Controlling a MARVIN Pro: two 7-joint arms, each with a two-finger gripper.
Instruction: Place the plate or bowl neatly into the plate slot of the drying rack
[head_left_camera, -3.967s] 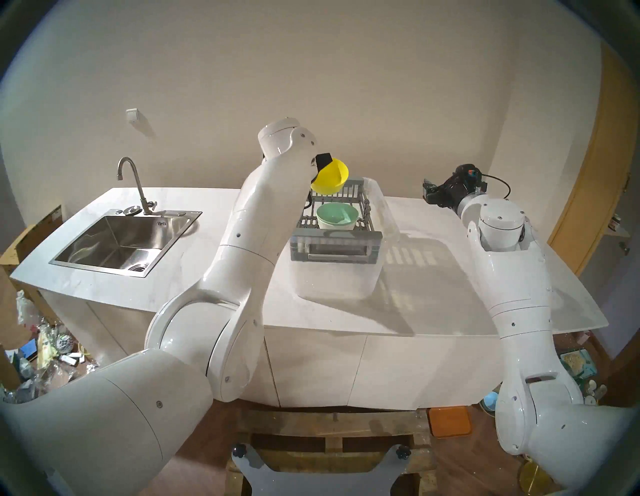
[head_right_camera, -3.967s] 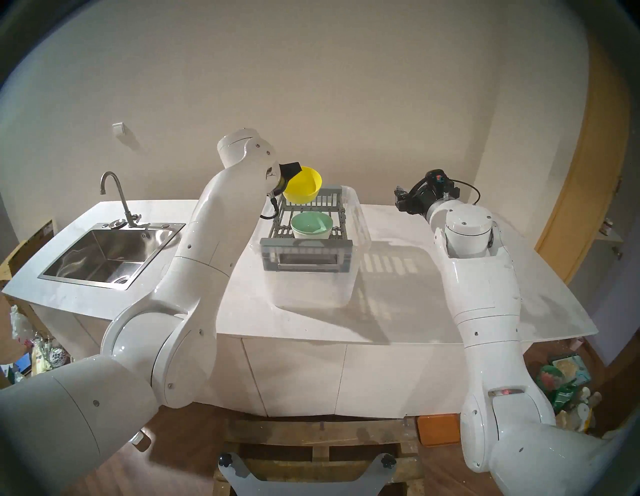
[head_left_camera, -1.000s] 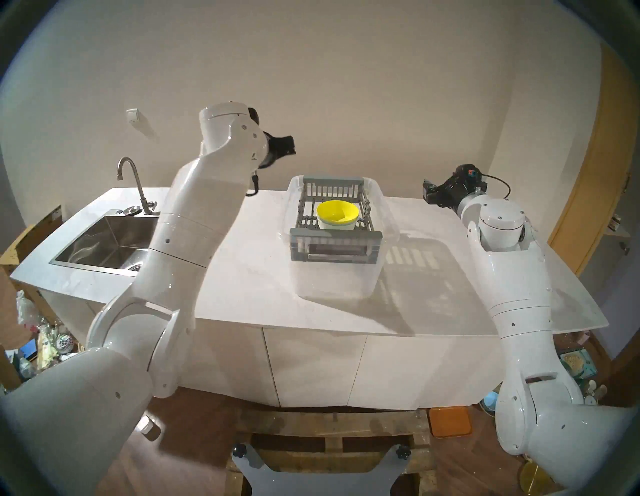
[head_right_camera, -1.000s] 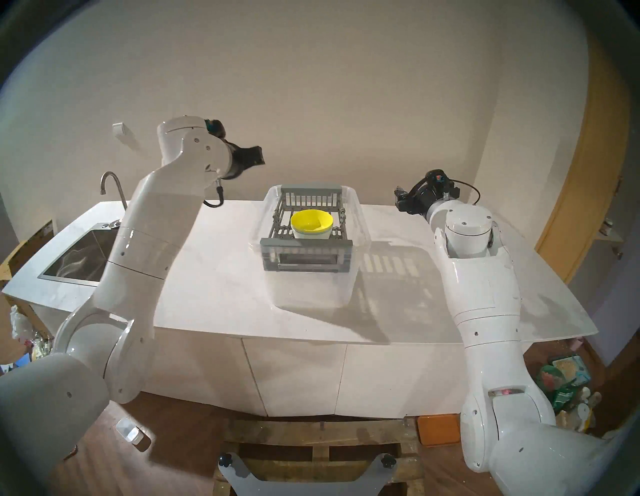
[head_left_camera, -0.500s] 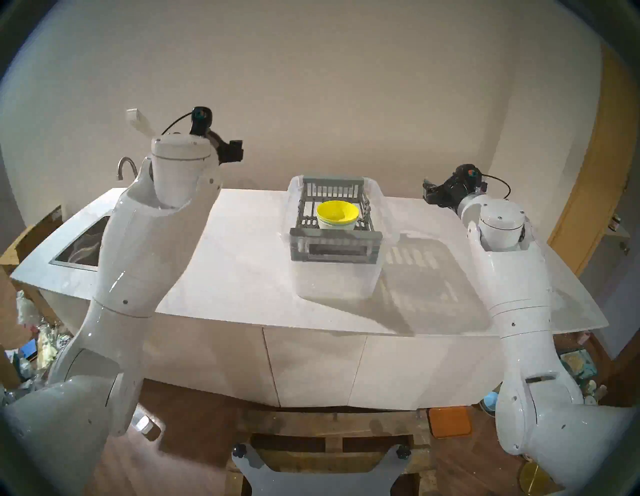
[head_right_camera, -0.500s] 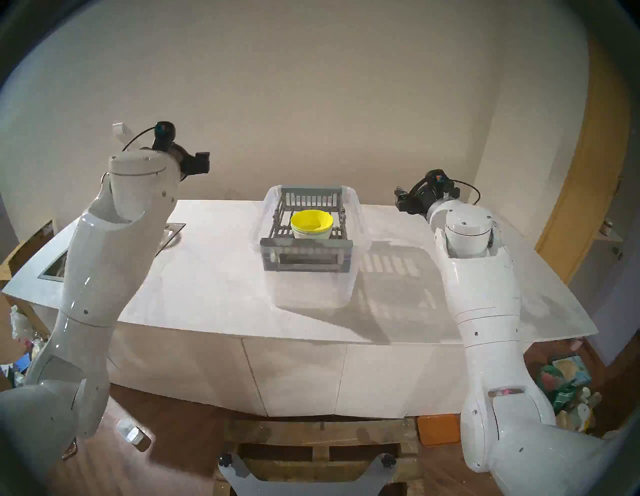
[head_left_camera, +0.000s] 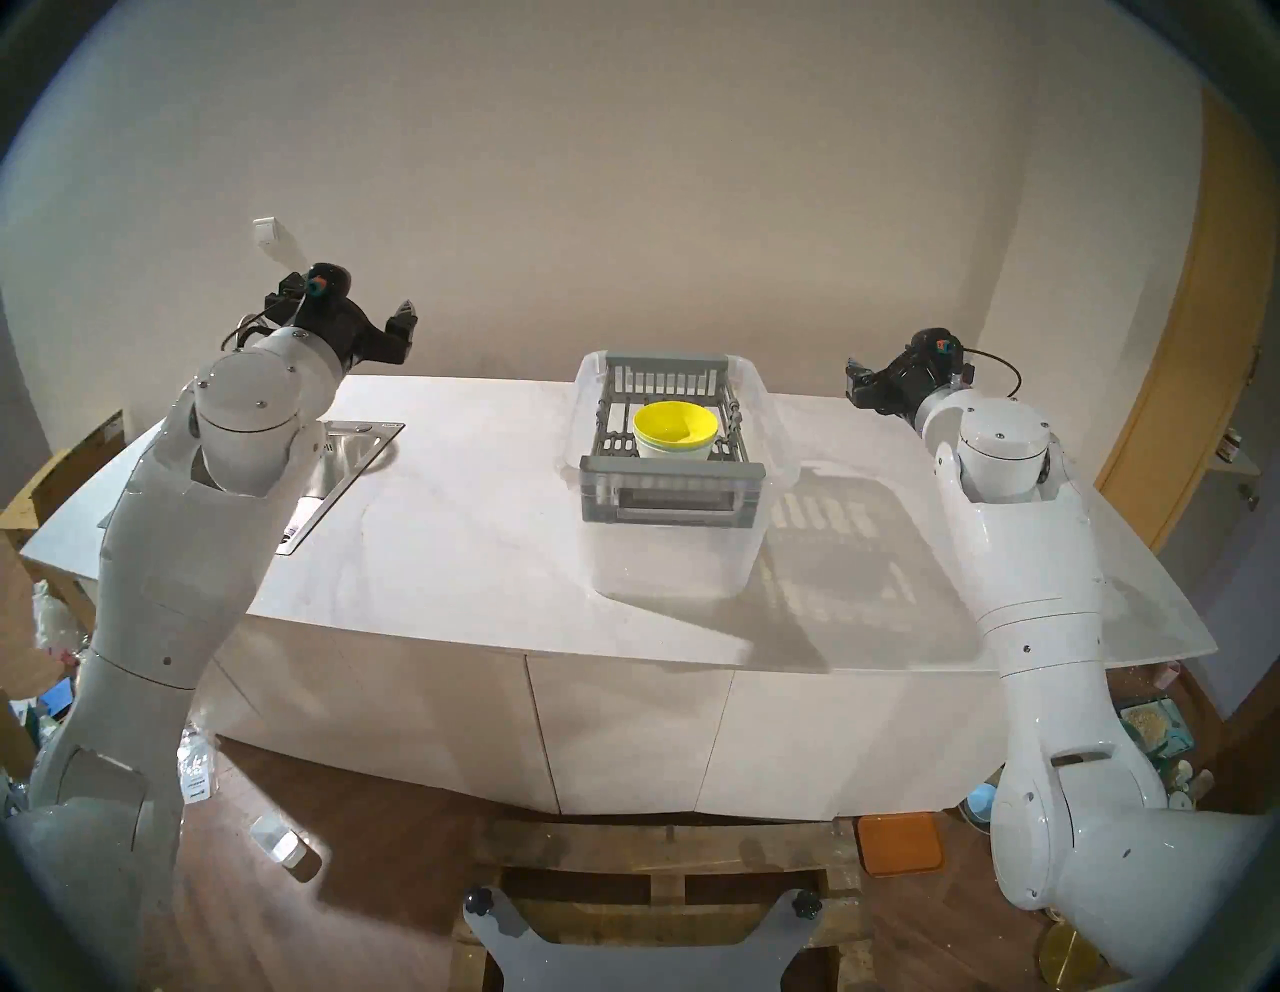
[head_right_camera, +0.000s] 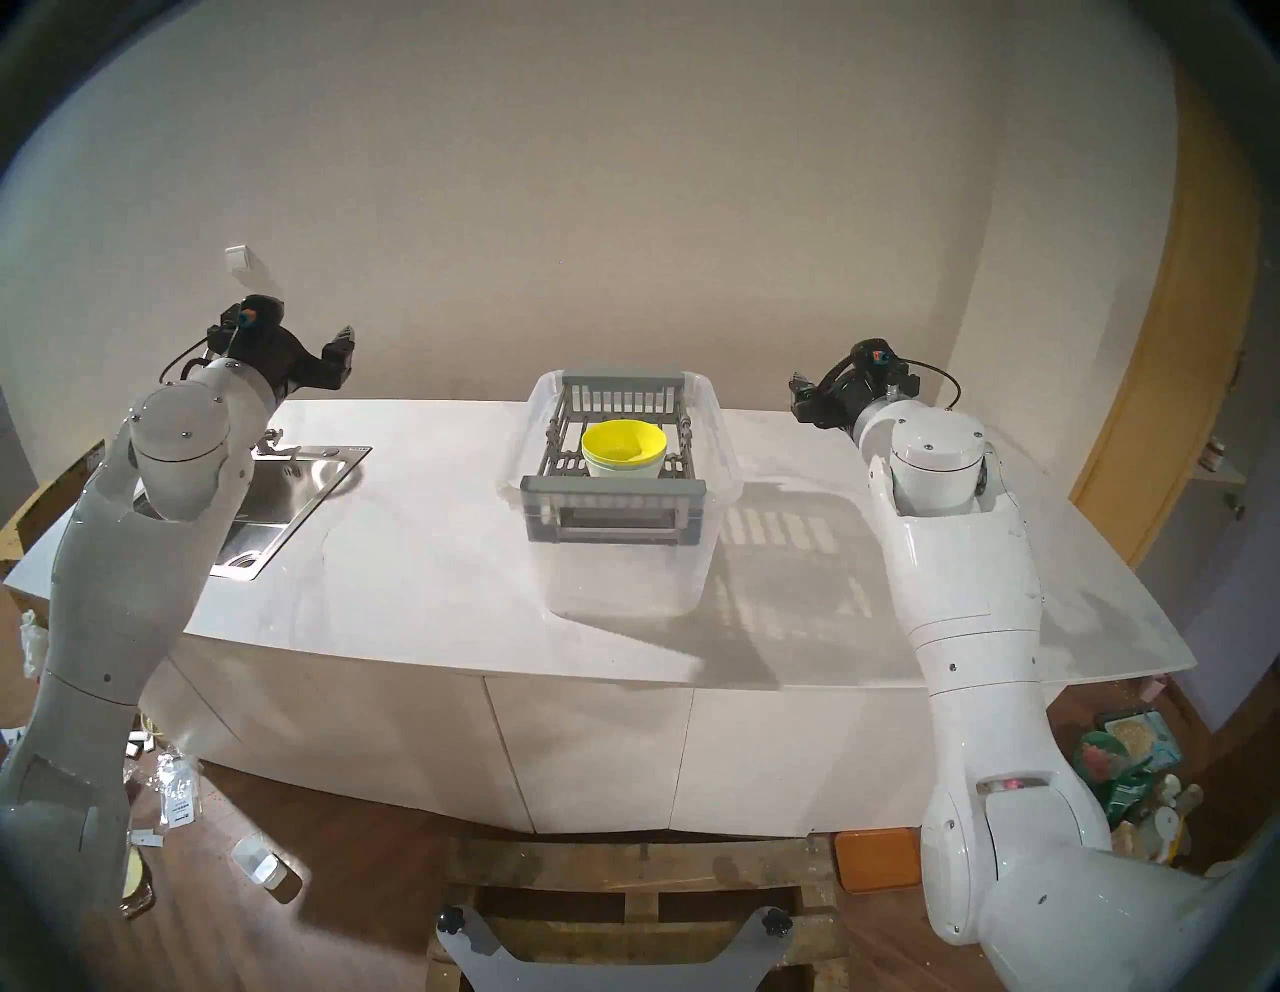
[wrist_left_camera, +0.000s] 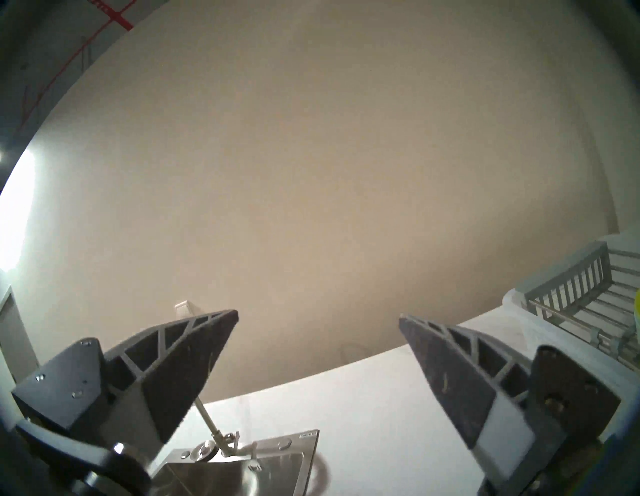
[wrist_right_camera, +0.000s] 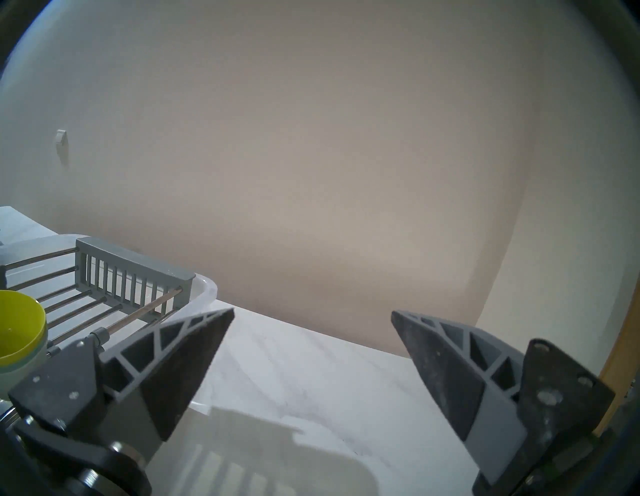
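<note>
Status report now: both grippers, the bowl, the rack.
Left gripper open, empty, above the sink. Right gripper open, empty, right of the drying rack. Yellow bowl nested upright in another bowl inside rack. Nothing in the way.

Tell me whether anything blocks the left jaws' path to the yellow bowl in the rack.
Nothing visible does. The left gripper is open above the sink; only bare countertop lies between it and the yellow bowl in the drying rack.

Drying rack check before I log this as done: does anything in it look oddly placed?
Yes. The yellow bowl sits upright, nested in a pale green bowl on the drying rack, not on edge between the bars. Nothing looks spilled or broken.
</note>
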